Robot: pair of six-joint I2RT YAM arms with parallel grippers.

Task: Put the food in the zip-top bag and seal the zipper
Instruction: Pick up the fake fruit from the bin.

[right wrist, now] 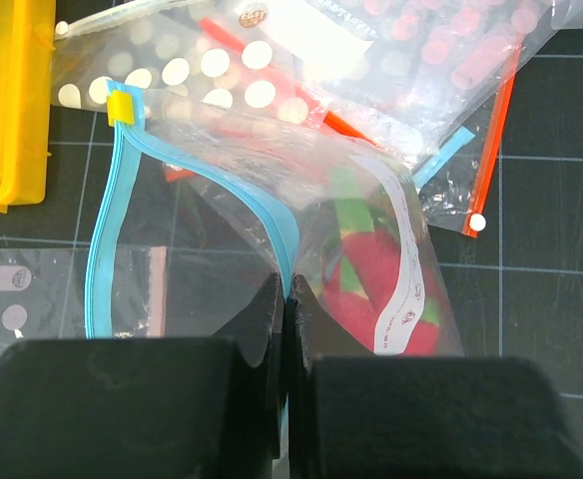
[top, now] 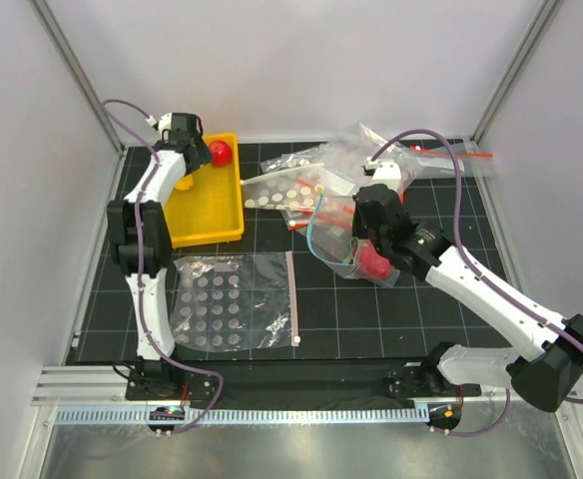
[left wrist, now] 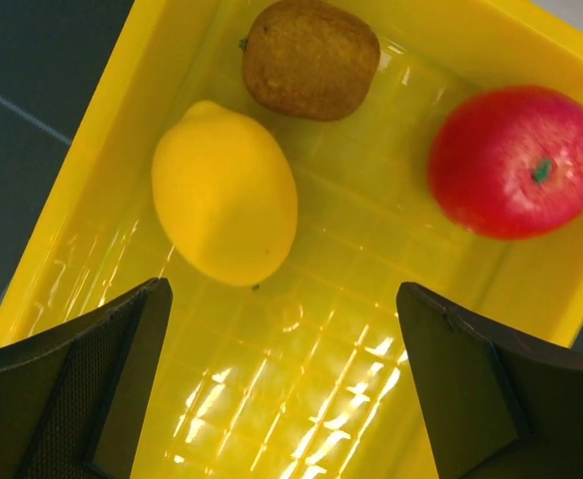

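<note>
In the left wrist view my left gripper (left wrist: 284,294) hangs open above the yellow tray (left wrist: 102,170). The tray holds a yellow lemon (left wrist: 225,195), a brown kiwi (left wrist: 309,58) and a red apple (left wrist: 517,160), all beyond the fingertips and untouched. My right gripper (right wrist: 287,284) is shut on the light-blue zipper (right wrist: 262,212) edge of the clear zip-top bag (right wrist: 212,269) and holds its mouth up. A pink-red fruit with green leaves (right wrist: 371,274) lies inside the bag. From above, the bag (top: 336,244) sits right of the tray (top: 207,215).
A white-dotted bag with a pale pink strip (top: 227,299) lies flat in front of the tray. More plastic bags with red-orange strips (top: 391,160) are piled behind the right gripper (top: 356,238). White walls close in the black mat on three sides.
</note>
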